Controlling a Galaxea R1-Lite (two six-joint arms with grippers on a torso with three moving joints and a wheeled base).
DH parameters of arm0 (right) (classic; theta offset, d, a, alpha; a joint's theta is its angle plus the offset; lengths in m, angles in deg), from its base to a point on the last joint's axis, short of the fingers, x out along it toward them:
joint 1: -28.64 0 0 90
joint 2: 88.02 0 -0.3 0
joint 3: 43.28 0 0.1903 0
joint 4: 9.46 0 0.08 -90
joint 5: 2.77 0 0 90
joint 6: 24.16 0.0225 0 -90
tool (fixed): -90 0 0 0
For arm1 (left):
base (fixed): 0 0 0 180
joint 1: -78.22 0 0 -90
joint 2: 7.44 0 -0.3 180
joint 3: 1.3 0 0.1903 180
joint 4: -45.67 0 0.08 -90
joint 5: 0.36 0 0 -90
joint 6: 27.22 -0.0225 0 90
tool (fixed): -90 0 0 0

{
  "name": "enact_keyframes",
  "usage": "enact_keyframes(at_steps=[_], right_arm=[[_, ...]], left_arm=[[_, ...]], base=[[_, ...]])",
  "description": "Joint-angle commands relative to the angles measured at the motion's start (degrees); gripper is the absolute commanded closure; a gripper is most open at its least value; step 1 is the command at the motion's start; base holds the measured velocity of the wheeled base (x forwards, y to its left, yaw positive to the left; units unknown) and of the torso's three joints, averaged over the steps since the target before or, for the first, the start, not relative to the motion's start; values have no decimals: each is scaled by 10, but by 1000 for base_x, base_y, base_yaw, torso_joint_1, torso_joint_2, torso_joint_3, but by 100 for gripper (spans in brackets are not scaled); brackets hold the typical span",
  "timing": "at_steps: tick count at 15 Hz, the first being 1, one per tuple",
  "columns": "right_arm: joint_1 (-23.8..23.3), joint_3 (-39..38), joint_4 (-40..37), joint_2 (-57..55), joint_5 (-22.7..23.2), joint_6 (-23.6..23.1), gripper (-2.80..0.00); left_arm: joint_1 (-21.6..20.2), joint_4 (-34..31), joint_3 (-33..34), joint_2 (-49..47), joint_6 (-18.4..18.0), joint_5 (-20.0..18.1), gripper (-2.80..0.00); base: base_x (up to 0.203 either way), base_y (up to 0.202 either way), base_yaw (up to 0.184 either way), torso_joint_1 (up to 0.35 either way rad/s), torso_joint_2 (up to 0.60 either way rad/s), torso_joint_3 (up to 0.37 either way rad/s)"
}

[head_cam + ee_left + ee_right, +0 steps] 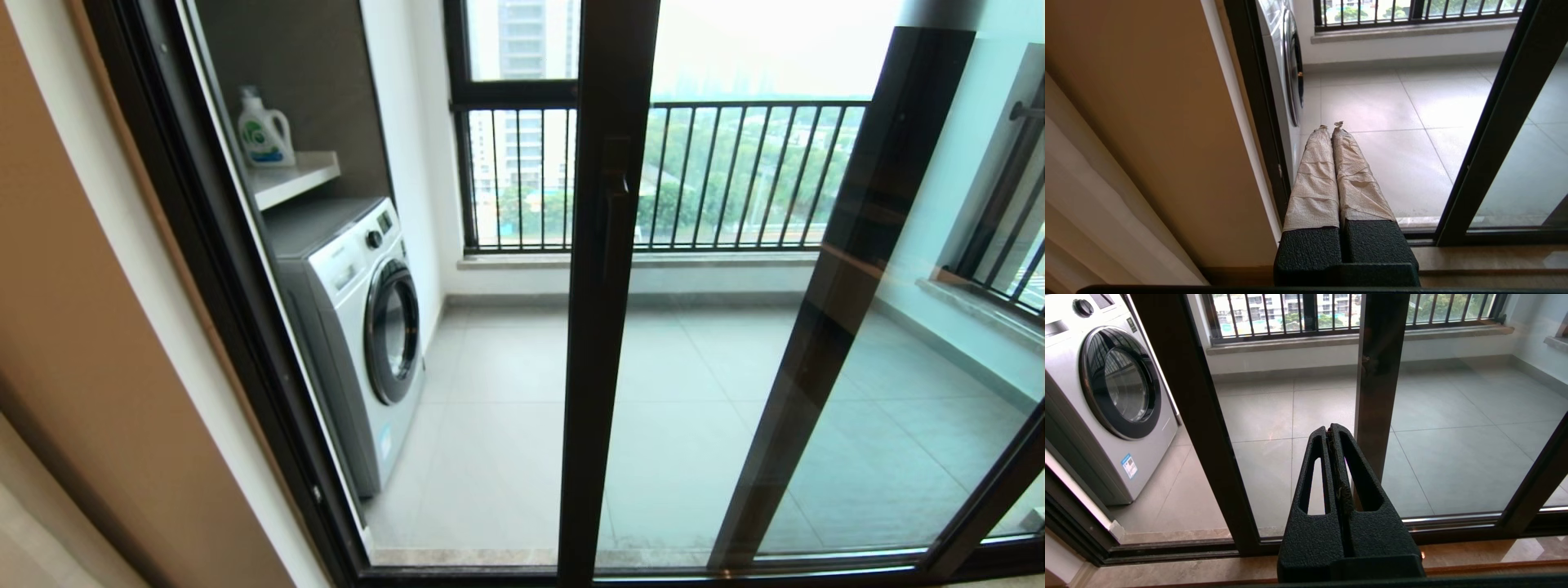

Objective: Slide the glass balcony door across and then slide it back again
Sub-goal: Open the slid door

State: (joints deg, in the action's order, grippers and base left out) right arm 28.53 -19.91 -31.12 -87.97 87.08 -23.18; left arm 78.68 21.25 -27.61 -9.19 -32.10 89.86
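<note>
Door (606, 327) stands partly slid across, its dark upright with the bar handle (614, 212) mid-opening; a gap to its left shows the washer (359, 327) and balcony floor (506, 384). Left gripper (1332, 127) hangs low near the left jamb, fingers pressed together, empty. Right gripper (1331, 428) hangs before the glass, closed, empty.

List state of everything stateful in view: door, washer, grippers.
glass balcony door: partly slid across, gap open on the washer side, handle untouched
second glass panel: overlapped behind the door, to the right
washing machine: porthole door shut
detergent bottle: upright on the shelf, capped
left gripper: shut, empty, near the wall-side frame
right gripper: shut, empty, facing the door
</note>
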Motion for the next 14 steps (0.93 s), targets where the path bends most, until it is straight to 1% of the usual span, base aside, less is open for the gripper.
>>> enact_keyframes(at_steps=[1,3,4,6,14], right_arm=[[-1,-7,1,0,0,0,0],[-1,-7,0,0,0,0,0],[0,-7,1,0,0,0,0],[0,-7,1,0,0,0,0],[-1,-7,0,0,-1,-1,0]], left_arm=[[-2,-5,24,16,-12,-11,0],[-2,-4,24,16,-11,-13,0],[-2,-4,24,16,-1,-10,0],[-2,-3,25,16,49,-3,0],[-2,-1,25,17,51,-1,0]], base=[[0,0,0,0,0,0],[0,0,0,0,0,0],[0,0,0,0,0,0],[0,0,0,0,0,0],[0,0,0,0,0,0]])
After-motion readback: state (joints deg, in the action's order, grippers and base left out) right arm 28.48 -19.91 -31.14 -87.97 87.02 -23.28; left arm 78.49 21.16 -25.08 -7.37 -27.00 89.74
